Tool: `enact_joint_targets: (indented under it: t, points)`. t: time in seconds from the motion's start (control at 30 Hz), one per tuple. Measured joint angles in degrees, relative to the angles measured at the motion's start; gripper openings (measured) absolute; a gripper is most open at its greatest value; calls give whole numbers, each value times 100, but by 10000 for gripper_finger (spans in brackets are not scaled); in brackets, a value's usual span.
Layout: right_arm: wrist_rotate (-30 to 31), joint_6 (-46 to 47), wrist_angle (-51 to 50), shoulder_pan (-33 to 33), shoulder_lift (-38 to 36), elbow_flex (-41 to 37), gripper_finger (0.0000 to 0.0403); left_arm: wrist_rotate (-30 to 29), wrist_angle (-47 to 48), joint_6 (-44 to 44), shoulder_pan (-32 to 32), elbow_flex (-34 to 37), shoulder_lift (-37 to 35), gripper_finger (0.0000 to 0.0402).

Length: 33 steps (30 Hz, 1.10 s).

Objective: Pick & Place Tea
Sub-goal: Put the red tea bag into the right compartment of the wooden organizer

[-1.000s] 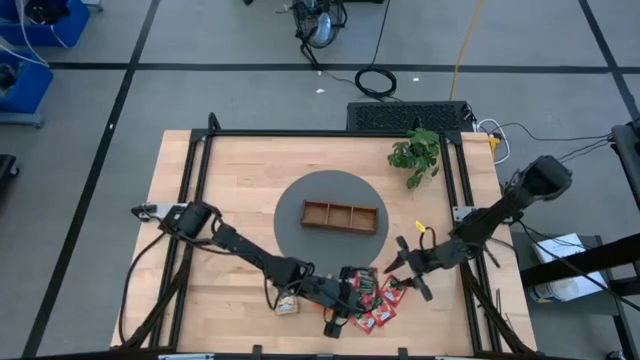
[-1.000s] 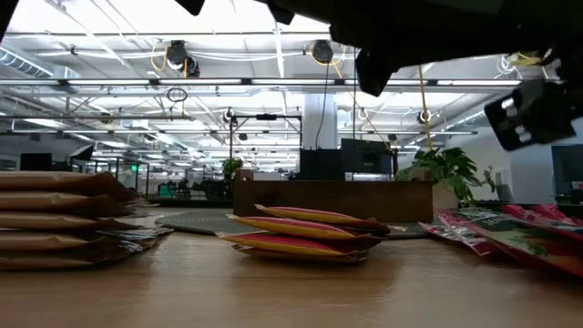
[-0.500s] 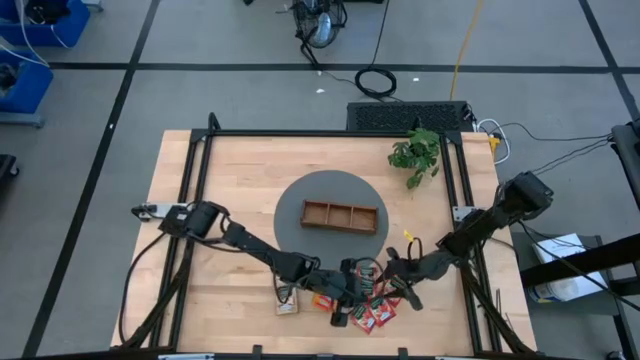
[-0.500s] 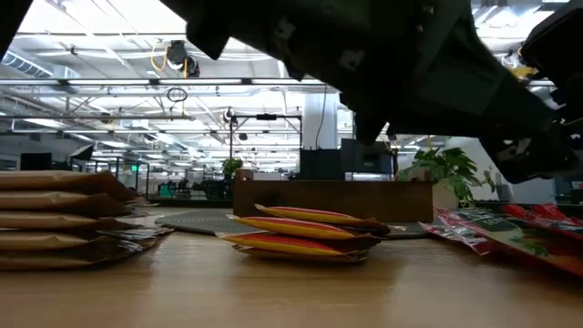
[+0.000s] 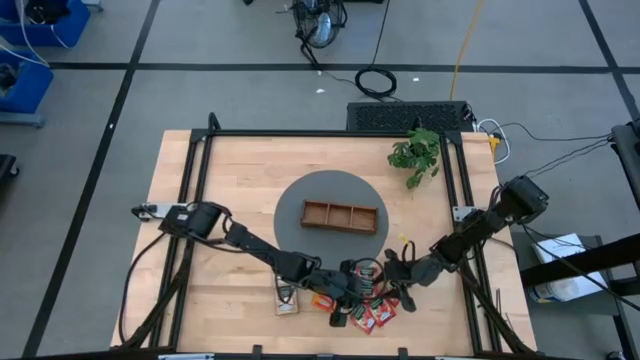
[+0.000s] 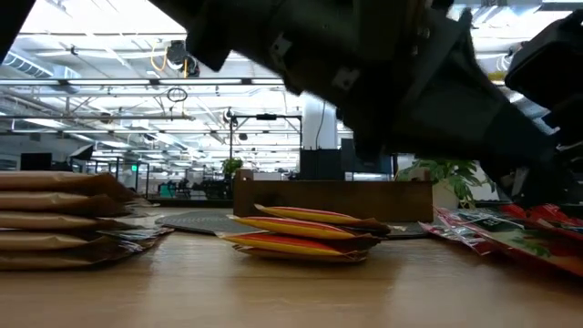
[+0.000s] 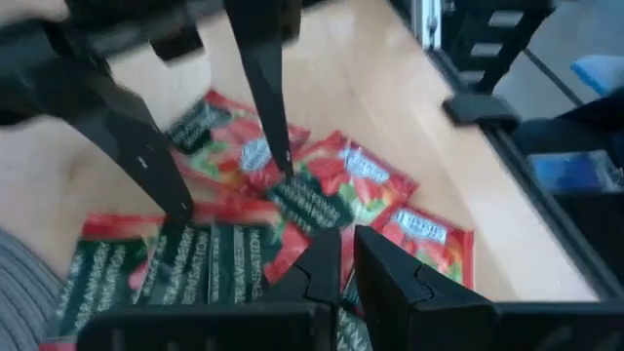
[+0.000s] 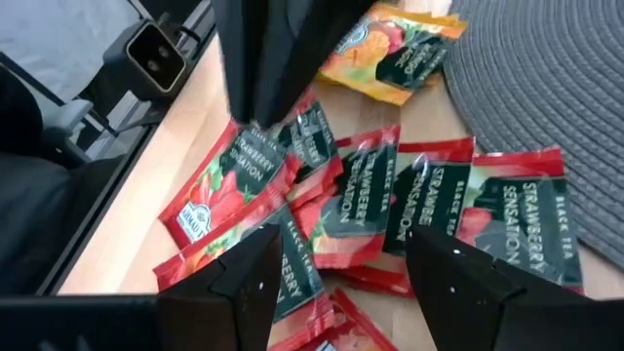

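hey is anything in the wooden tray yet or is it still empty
Empty. In the high view all three compartments of the wooden tray show bare wood; the red tea sachets lie on the table nearer its front edge.

A lab hall — taped floor, ceiling trusses, cables.

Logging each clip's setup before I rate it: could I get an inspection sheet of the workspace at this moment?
Surface: wooden table with a round grey mat in the middle.
Job's things: red tea packets heaped at the front edge; orange packets beside them; cream packets stacked apart; wooden tray on the mat, compartments empty.
Clutter: potted plant at the back right.
Grippers: left claw shut, low over the red packets; right claw open just above the same heap, holding nothing.
Cables: black coil and yellow cord on the floor.
Surroundings: open workshop floor, blue bins at the left.
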<state>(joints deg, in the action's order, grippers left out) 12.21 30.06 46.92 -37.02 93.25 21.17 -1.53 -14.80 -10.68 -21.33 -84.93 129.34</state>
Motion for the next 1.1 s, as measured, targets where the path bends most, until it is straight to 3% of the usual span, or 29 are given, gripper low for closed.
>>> enact_joint_targets:
  t: [0.47, 0.63, 0.97, 1.1]
  points:
    - [-40, 823, -547, 29, -2, -2, 200, 144, -17, 44, 33, -153, 98, 35]
    - [-42, 829, -509, 29, -2, -2, 200, -159, 276, 53, 26, -229, 98, 35]
    - [-50, 570, -328, 27, 0, -2, 200, -208, 301, 153, 42, -229, 98, 35]
    - [-319, 487, -297, 29, 0, -2, 200, -238, 312, 178, 42, -229, 98, 35]
